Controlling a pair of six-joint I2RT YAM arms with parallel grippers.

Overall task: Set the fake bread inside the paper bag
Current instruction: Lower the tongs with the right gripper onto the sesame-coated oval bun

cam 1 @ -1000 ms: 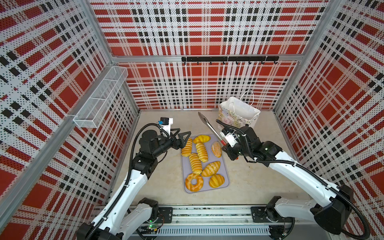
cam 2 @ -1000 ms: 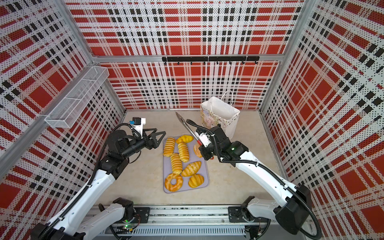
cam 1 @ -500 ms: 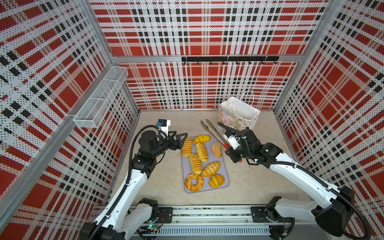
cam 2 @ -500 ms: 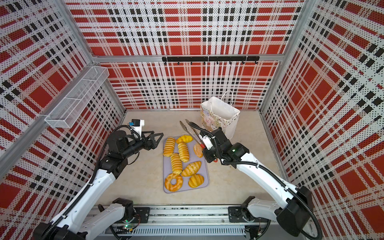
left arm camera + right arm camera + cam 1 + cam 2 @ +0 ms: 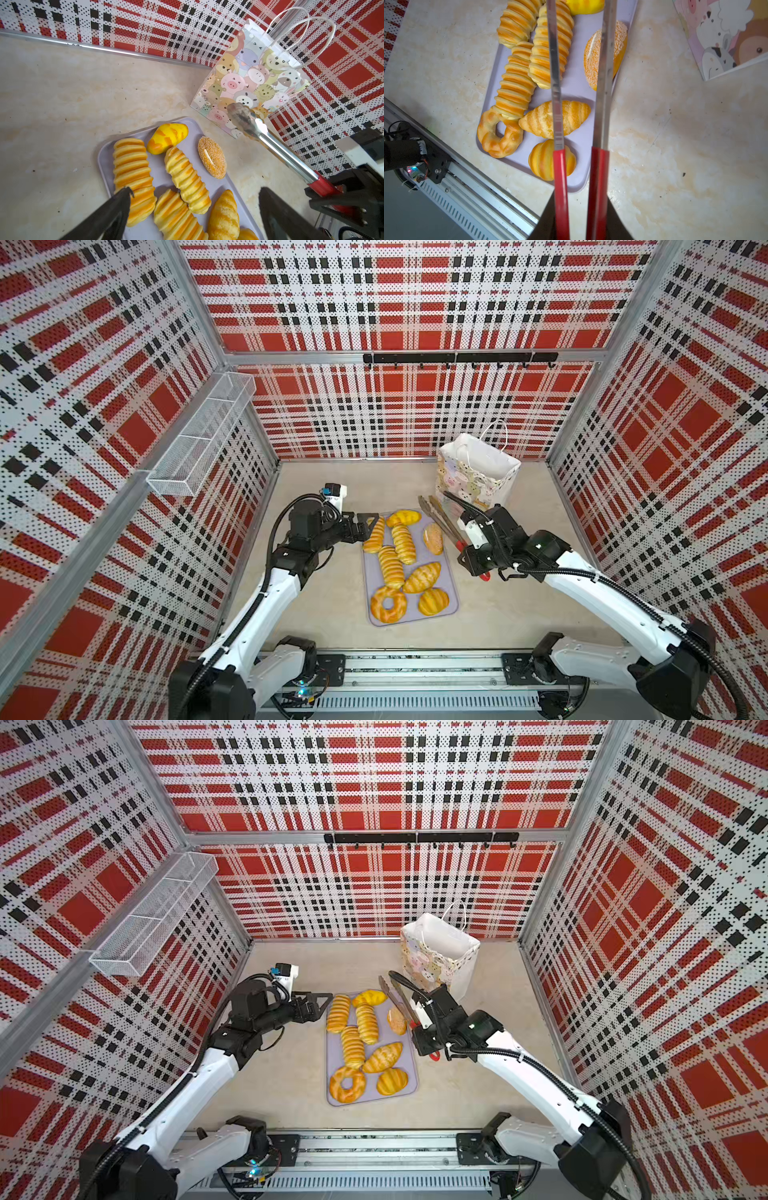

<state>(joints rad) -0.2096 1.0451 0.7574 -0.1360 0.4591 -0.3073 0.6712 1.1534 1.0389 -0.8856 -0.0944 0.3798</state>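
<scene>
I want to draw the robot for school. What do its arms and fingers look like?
The left arm and right arm both have smooth white shells with chunky black joints. Black cables loop along them. A small white box with a blue part sits by the left wrist. The fingers are black, thin and pointed.

**Tongs spring apart, left claw opens wider**

The right claw [image 5: 581, 218] has eased its squeeze on the tongs [image 5: 276, 149]. Their two steel halves, pressed together a second ago, now stand apart. That arm has drawn back a little, pulling the tips toward the tray [image 5: 577, 91]. The left claw [image 5: 195, 193] has spread wider over the ridged roll [image 5: 133, 166].
</scene>
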